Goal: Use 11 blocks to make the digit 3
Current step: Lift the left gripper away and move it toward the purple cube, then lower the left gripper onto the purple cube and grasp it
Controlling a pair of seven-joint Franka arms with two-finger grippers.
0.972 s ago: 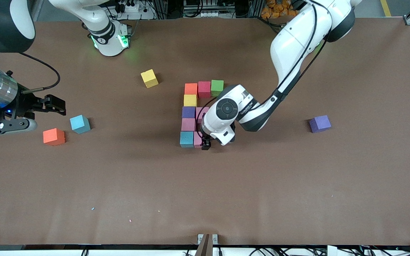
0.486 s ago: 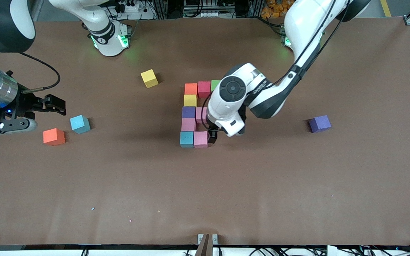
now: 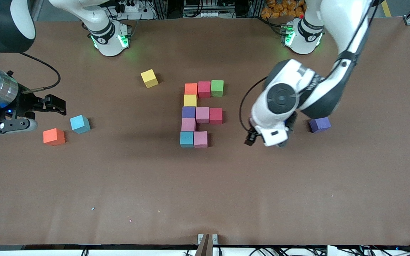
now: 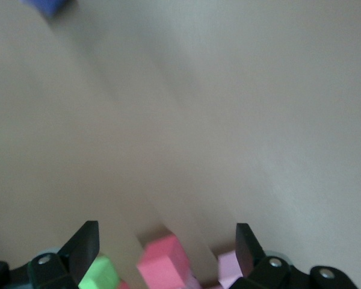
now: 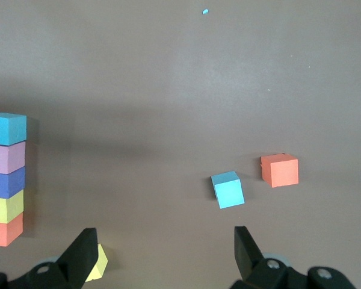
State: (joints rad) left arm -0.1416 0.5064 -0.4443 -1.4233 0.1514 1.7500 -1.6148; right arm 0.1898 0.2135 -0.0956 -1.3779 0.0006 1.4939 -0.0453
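- Partial digit 3 (image 3: 200, 114): ten touching cubes mid-table; a five-cube spine, two three-cube bars, one two-cube bar.
- Loose blocks: yellow (image 3: 149, 78), light blue (image 3: 80, 124), orange (image 3: 53, 137), purple (image 3: 320, 124), each apart, flat on the table.

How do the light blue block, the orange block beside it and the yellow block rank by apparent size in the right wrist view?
1. Orange block and light blue block: they look alike, so no ranking between them.
2. Yellow block: it looks smallest, but the right gripper partly hides it.

L wrist view smeared by blur; green block (image 4: 99, 276) & pink block (image 4: 228, 269) cut off at edge, purple block (image 4: 47, 5) too. Yellow block (image 5: 96, 263) partly hidden by right gripper's finger (image 5: 78, 256)
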